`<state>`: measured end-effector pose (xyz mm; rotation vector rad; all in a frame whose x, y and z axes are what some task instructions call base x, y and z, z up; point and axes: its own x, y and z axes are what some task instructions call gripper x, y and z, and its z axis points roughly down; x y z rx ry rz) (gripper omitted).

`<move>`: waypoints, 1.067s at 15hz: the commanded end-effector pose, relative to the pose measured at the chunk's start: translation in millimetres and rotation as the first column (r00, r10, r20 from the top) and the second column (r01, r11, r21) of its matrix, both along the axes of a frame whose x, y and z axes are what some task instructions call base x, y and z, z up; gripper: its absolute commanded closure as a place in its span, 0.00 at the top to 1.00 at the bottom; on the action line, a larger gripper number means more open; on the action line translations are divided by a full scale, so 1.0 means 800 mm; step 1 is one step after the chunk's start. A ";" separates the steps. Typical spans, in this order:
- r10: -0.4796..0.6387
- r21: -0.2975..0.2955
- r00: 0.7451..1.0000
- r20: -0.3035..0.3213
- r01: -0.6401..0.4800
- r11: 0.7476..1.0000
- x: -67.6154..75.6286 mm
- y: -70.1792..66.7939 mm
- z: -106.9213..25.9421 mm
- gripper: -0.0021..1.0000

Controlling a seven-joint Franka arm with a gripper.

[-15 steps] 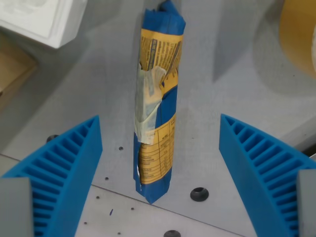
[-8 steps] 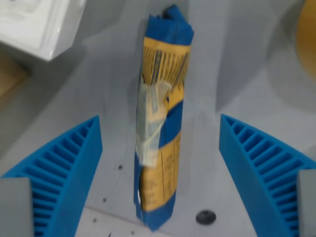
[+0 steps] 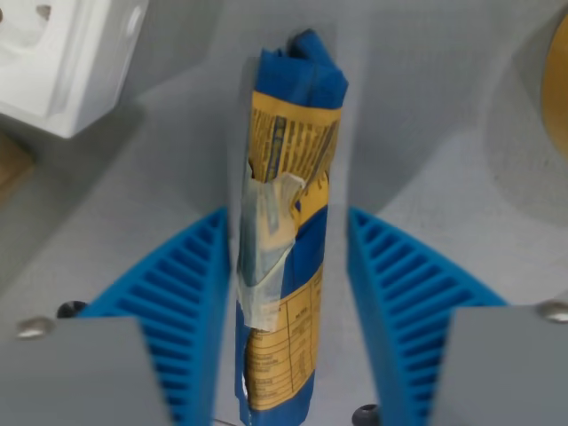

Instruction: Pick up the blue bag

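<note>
Between two blue fingers [image 3: 191, 293] — one blue bag [image 3: 286, 240]; pincer [image 3: 288, 306] apart, neither finger touching.

A grey bench [image 3: 417, 115] fills most of the frame. A white moulded block [image 3: 62, 58] is seen at the upper left, a yellow curved object [image 3: 557, 80] at the right edge. Soft shadows are cast across the grey surface.

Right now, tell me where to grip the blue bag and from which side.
Grip the blue bag across its narrow middle, around the taped band, coming from above. It is a long, slim roll running up the wrist view, and the gripper fingers already straddle its two long sides, so closing should pinch it squarely.
</note>
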<state>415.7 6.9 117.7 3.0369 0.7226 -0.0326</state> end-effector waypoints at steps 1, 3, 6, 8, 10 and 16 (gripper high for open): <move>0.021 -0.032 0.996 0.085 -0.019 0.999 -0.005 -0.005 0.003 0.00; 0.021 -0.032 0.996 0.085 -0.019 0.999 -0.005 -0.005 0.003 0.00; 0.021 -0.032 0.996 0.085 -0.019 0.999 -0.005 -0.005 0.003 0.00; 0.021 -0.032 0.996 0.085 -0.019 0.999 -0.005 -0.005 0.003 0.00; 0.021 -0.032 0.996 0.084 -0.019 0.999 -0.008 -0.009 0.016 0.00; 0.024 -0.028 0.997 0.069 -0.022 0.999 -0.013 -0.009 0.053 0.00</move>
